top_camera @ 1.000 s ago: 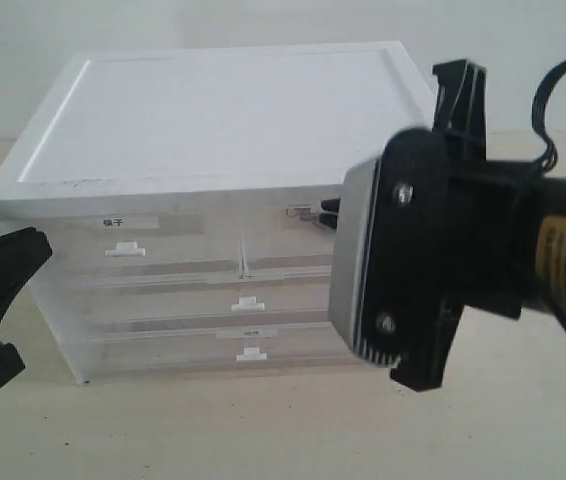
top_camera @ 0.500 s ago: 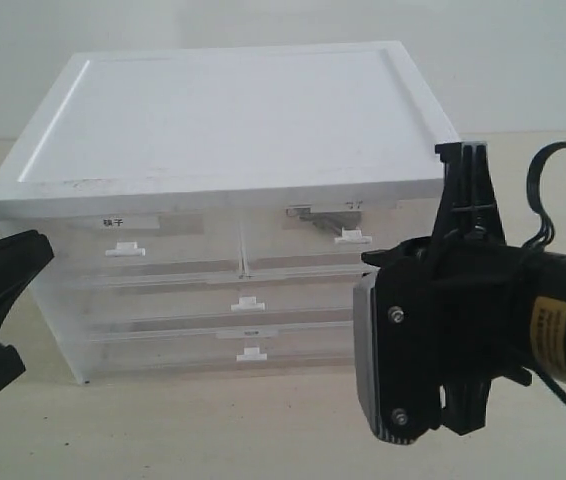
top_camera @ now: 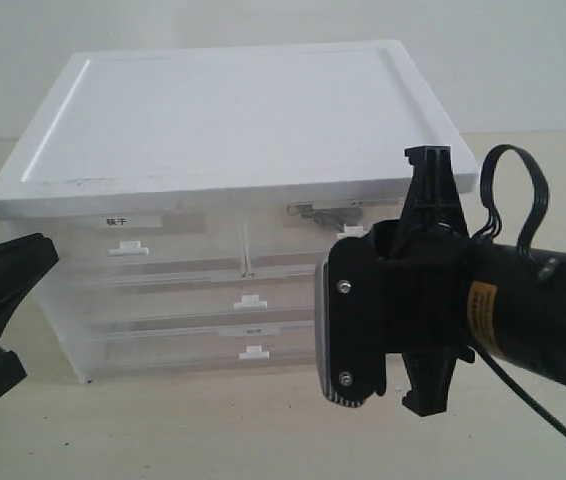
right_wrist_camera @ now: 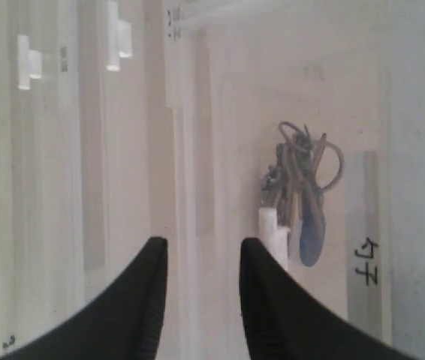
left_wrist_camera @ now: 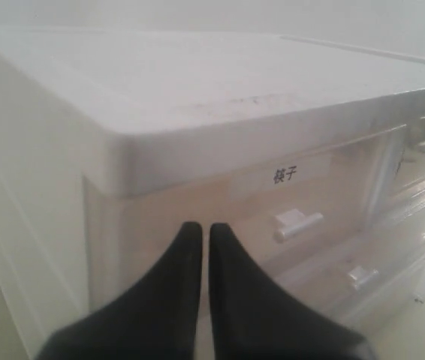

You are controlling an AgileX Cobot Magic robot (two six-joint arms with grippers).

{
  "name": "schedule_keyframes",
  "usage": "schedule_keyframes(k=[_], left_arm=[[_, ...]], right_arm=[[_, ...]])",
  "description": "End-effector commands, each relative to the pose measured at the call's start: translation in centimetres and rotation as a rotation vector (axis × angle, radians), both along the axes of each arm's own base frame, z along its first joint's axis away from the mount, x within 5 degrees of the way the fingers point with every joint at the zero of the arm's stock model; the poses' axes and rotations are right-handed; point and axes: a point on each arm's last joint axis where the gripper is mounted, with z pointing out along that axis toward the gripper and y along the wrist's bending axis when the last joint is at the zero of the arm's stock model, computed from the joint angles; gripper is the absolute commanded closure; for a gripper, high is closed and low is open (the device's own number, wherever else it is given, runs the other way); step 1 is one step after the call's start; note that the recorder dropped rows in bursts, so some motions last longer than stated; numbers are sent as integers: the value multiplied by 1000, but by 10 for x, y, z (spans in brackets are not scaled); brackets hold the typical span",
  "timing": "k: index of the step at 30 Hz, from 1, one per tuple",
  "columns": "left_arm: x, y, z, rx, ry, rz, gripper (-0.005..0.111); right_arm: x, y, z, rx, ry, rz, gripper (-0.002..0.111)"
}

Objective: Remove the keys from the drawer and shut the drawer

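None of the job looks done yet: keys [right_wrist_camera: 299, 184] lying inside the drawer [top_camera: 283, 250], visible through its translucent front as a grey tangle with a blue fob [right_wrist_camera: 311, 238], close behind the white tab handle [right_wrist_camera: 271, 225]. Appears shut or nearly so, level with its neighbour in the cabinet [top_camera: 233, 110]; cannot rule out a slight gap.

Right gripper [right_wrist_camera: 203, 247]: parted, clasping nothing, hovering just in front of that drawer and apart from it, with the tab a little to one side of the gap between the jaws rather than within it. Probably spread this way to take the small tab, since pulling on it seems the only way to slide the drawer out and reach the keys. Needs lining up before closing; could slip off so small a hold.

Left gripper [left_wrist_camera: 203, 229]: pressed closed, jaws all but touching, gripping nothing, parked near the other half-width drawer [left_wrist_camera: 295, 195], the one with black characters. Seems kept clear of the working side, perhaps in reserve for lifting the keys or pushing the drawer home.
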Motion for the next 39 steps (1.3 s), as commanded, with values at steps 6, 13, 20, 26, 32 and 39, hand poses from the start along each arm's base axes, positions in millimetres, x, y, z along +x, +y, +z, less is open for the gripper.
schedule_keyframes(k=[6,13,20,26,32,39], left_arm=[[0,-2,2,-13,-17,-24,102],[0,-2,2,-13,-17,-25,102],[0,-3,2,-9,-17,-33,102],[0,-3,2,-8,-17,-36,102],[0,-3,2,-7,-17,-40,102],[0,-3,2,-7,-17,-40,102]], right_arm=[[-1,6,11,25,-43,4,78],[-3,5,17,-14,-139,-66,78],[1,1,15,-23,-133,-77,78],[2,4,4,-73,-112,-63,78],[7,8,-11,-134,-100,-79,78],[4,5,-2,-106,-119,-79,78]])
